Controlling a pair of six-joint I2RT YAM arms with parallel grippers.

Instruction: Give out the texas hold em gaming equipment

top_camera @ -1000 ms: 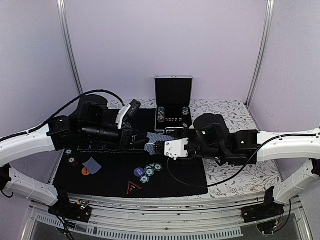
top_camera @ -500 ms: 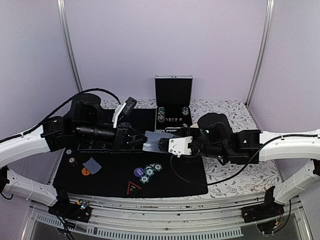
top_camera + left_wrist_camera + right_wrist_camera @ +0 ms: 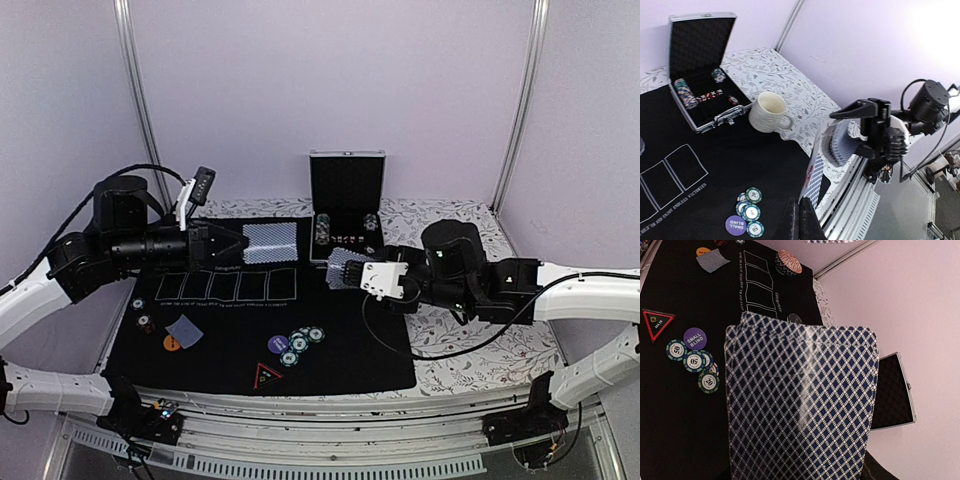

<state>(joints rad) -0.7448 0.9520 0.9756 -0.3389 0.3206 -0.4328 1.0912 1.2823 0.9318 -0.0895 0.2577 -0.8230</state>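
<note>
black felt mat (image 3: pixel 220 340) covers the table (image 3: pixel 470 350); from above, left gripper (image 3: pixel 242 245) jaws pinch one card (image 3: pixel 272 243) flat over it to deal, right gripper (image 3: pixel 352 270) jaws half-spread around the deck (image 3: pixel 340 262) as supply. left wrist shows that card edge-on. right wrist: deck fills view, chips (image 3: pixel 690 362) on the mat beyond

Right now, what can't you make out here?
Faces: the deck shows only backs; the card in the left gripper is edge-on in left wrist view.
Fingers of the right gripper: covered by the deck in right wrist view.
Contents of the case: too small in top view.
The discs at the left edge of the mat: too small in top view.
</note>
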